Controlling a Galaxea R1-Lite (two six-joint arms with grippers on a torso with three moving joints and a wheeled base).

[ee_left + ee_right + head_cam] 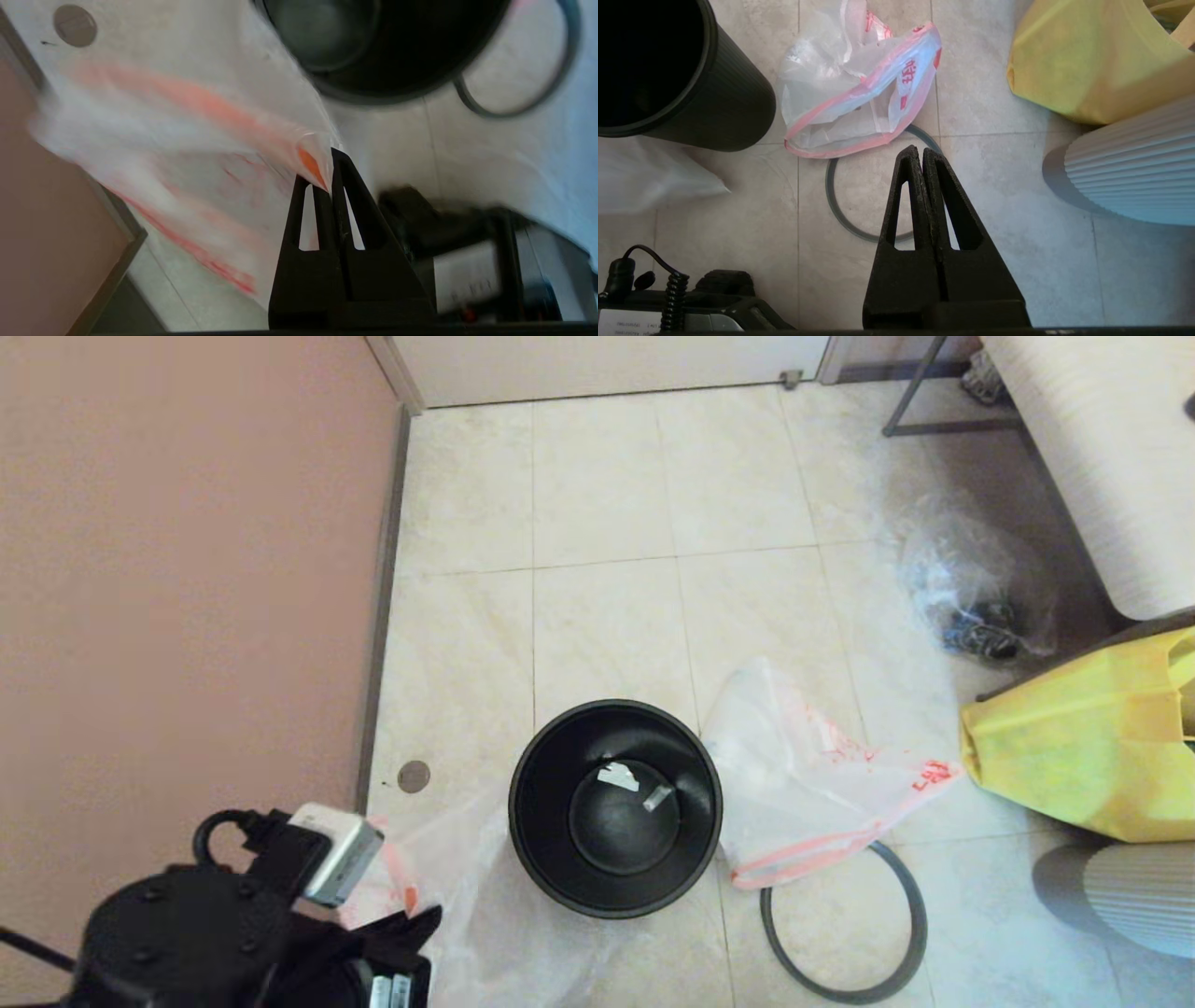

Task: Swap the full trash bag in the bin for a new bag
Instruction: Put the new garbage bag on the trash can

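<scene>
The black bin (616, 807) stands unlined on the floor tiles, with two pale scraps on its bottom. Its dark-grey hoop (845, 924) lies on the floor to its right. My left gripper (329, 175) is low at the bin's left, shut on the corner of a clear new bag (187, 154) with pink print, which hangs beside the bin. A second clear bag with a pink edge (803, 784) lies crumpled right of the bin, over the hoop's far side. My right gripper (920, 154) hovers above the hoop (836, 205), shut and holding nothing; the head view does not show it.
A clear full trash bag (976, 588) with dark contents sits at the back right. A yellow bag (1083, 737) and a white ribbed object (1139, 896) crowd the right side. A pink wall (187, 569) runs along the left.
</scene>
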